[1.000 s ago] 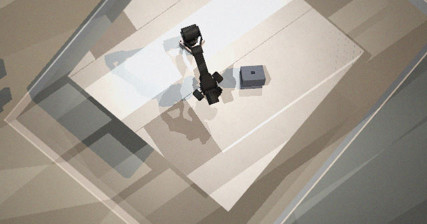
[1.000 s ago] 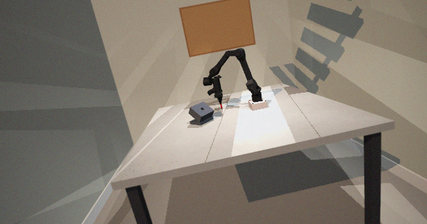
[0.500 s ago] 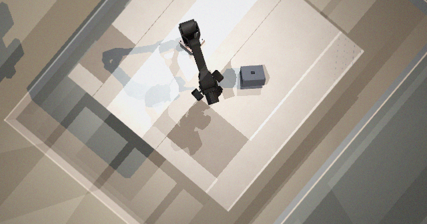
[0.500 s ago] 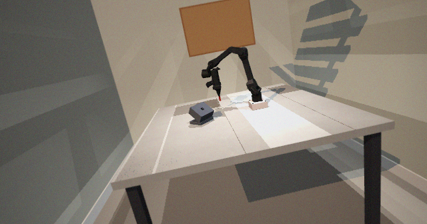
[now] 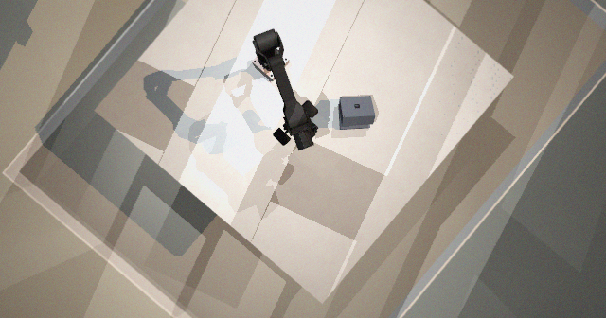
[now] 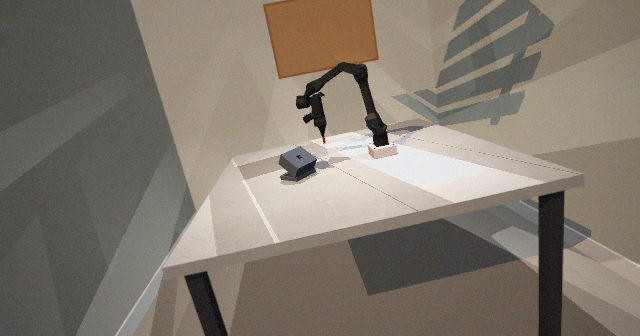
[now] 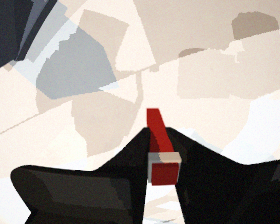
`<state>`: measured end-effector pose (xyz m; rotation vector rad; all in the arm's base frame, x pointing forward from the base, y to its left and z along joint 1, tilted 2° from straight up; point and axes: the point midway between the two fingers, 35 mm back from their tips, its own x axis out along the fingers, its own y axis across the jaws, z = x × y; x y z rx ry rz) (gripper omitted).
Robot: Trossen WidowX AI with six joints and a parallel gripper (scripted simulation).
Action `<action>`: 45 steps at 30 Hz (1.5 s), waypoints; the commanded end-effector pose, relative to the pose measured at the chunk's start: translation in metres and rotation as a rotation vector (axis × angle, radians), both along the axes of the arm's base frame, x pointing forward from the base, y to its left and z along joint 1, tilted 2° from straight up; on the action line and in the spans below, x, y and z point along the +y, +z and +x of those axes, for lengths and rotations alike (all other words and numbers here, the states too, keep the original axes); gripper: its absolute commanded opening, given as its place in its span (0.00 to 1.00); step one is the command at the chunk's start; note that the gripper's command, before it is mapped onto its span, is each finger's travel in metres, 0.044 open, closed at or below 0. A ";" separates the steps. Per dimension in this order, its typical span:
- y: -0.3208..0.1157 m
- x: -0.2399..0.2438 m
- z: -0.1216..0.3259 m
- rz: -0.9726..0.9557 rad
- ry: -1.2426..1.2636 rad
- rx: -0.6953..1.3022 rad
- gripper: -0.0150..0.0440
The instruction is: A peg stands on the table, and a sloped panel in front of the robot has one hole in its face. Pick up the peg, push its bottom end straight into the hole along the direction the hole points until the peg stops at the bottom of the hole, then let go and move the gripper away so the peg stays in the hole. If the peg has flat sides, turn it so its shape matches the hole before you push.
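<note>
My gripper is shut on a thin red square-sided peg and holds it upright, well above the table. In the top view the arm's wrist hides the peg. The sloped grey panel stands on the table beside the gripper, with one small dark square hole in its face. In the wrist view the panel's dark corner shows at the upper left, away from the peg's tip.
The arm's white base block stands at the far part of the table. An orange board hangs on the wall behind. Table edges run well away from the panel.
</note>
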<state>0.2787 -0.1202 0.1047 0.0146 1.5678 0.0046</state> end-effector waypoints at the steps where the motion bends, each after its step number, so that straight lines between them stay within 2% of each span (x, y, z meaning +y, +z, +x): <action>1: 0.003 0.003 0.004 -0.016 0.013 -0.003 0.25; 45: 0.016 0.048 0.034 -0.131 0.185 -0.002 0.25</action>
